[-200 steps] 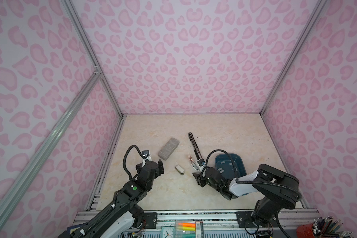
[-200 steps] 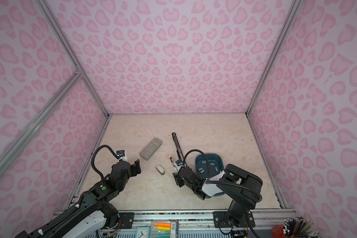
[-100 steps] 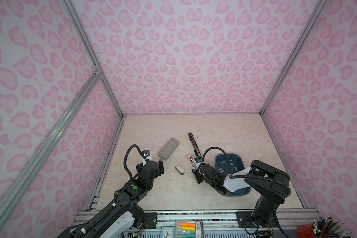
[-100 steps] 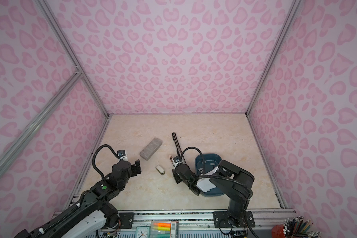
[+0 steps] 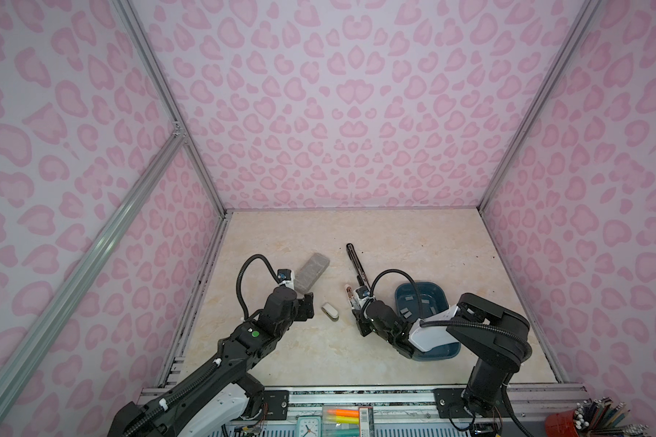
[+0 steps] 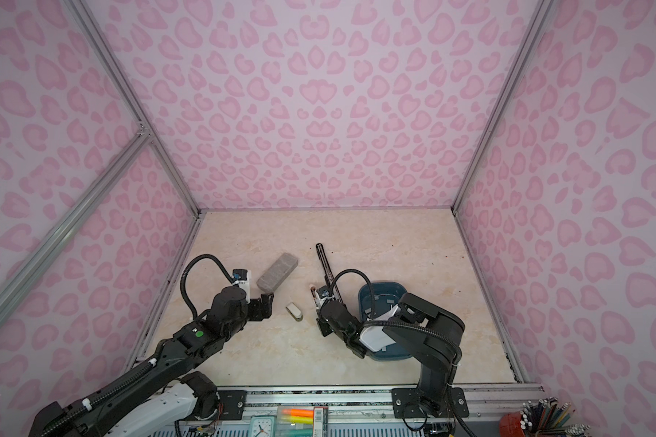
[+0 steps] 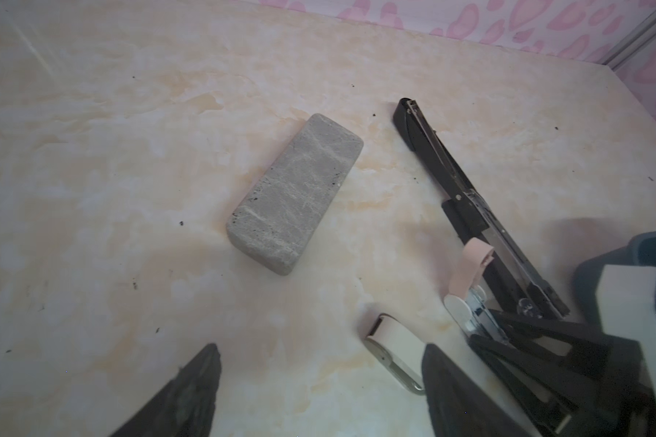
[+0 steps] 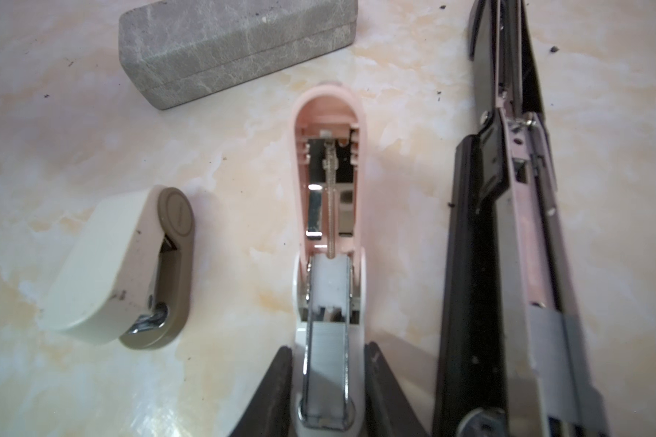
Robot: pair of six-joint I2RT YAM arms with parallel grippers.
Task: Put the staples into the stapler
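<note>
A small pink stapler point(image 8: 328, 181) lies opened on the table, with a silver strip of staples point(image 8: 326, 359) in its channel. My right gripper point(image 8: 328, 350) is shut on its white base, one finger pressed against each side; both top views show this grip point(image 5: 358, 316) point(image 6: 320, 316). A long black stapler point(image 5: 356, 265) point(image 8: 508, 227) lies opened flat just beside it. Loose staples point(image 5: 406, 312) point(image 6: 389, 300) lie in the blue tray point(image 5: 421, 283). My left gripper point(image 7: 319, 393) point(image 5: 307, 306) hovers open over bare table, holding nothing.
A beige mini stapler point(image 5: 330, 311) point(image 7: 394, 340) lies between the two grippers, close to one left finger. A grey speckled block point(image 5: 311, 272) point(image 7: 296, 193) sits behind the left gripper. Pink walls close in three sides.
The right gripper's jaws have narrowed onto the pink stapler's base, and the right arm's elbow has swung left. The left arm has moved a little to the right.
</note>
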